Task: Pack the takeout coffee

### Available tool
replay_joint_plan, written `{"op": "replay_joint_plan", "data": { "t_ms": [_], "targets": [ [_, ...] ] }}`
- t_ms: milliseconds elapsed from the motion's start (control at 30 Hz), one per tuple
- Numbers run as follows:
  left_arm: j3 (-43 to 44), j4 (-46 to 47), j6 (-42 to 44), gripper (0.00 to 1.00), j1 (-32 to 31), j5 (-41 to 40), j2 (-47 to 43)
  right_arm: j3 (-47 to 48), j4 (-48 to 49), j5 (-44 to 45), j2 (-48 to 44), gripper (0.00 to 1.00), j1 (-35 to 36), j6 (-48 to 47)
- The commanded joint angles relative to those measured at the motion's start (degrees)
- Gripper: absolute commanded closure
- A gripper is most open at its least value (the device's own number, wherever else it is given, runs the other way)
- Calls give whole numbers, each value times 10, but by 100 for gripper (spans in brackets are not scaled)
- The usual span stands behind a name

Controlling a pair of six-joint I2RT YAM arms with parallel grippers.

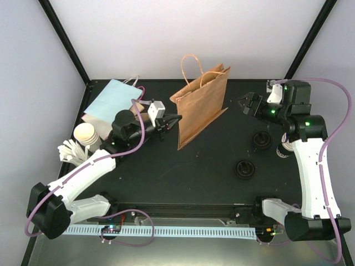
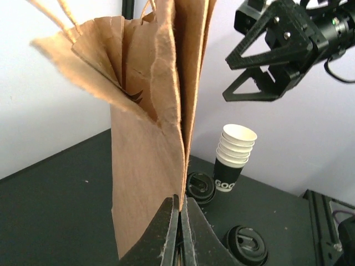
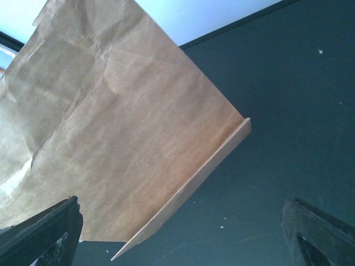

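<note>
Clamps the left gripper (image 1: 175,118) shut on the side edge of the brown bag (image 1: 202,108), at the centre of the top view. Shows the two black fingers (image 2: 166,233) pressed together on the paper at the bottom middle of the left wrist view. Holds the bag upright on the black tabletop (image 1: 183,172), handles up, its mouth only narrowly parted.

Hangs the right gripper (image 1: 249,104) wide open just right of the bag, near it but not touching, with nothing between the fingers. Shows those fingers (image 3: 39,233) at the two lower corners of the right wrist view, far apart, looking onto the bag's flat side and folded bottom edge.

Finds the takeout coffee outside the bag:
- Stack of cups (image 1: 283,147) at the right of the top view, partly hidden behind the right arm. Nested, upright, black outside and cream inside in the left wrist view (image 2: 236,155).
- Upper lid (image 1: 260,138) just left of that stack, flat on the tabletop.
- Lower lid (image 1: 246,168) below it in the frame, well apart from the bag.
- More cups (image 1: 86,133) at the left edge, cream mouths showing, beside the left arm.

Lays the flat pale-blue bag (image 1: 113,100) in the upper left, behind the left arm.
</note>
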Motion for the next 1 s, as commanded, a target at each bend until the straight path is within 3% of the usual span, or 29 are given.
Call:
{"op": "replay_joint_plan", "data": {
  "t_ms": [0, 333, 500, 967],
  "targets": [
    [-9, 6, 96, 99, -8, 11, -3, 20, -35, 53, -4, 0, 2, -24],
    [-24, -27, 174, 99, -13, -5, -8, 129, -100, 11, 44, 0, 8, -38],
    [-29, -29, 178, 98, -18, -13, -6, 176, -120, 69, 73, 0, 50, -28],
    [-48, -41, 211, 98, -38, -51, -10, 181, -104, 82, 89, 0, 70, 97]
  ]
}}
